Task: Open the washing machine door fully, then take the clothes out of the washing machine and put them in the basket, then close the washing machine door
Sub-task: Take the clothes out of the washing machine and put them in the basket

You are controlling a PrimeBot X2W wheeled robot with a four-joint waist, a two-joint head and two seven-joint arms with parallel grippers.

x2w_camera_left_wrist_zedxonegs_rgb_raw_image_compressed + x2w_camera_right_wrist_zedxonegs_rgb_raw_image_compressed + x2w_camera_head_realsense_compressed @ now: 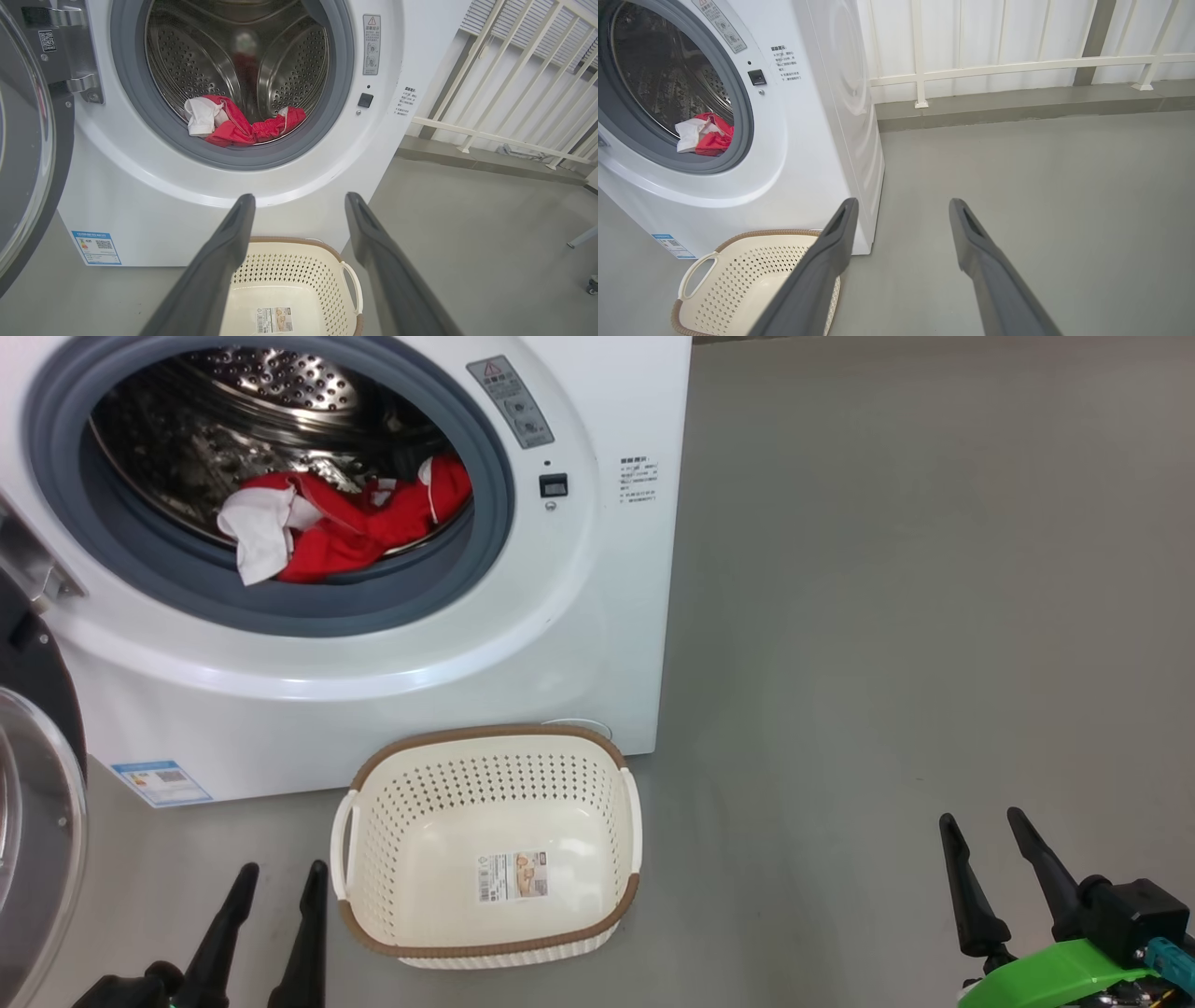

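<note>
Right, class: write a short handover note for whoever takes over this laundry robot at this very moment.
Left gripper: jaws open, empty. Right gripper: jaws open, empty.
Washing machine door is swung open to the left. Clothes lie at the front of the drum inside the washing machine. Basket stands empty on the floor before it.
Done: door opened. Left: move clothes to basket, close door.
</note>
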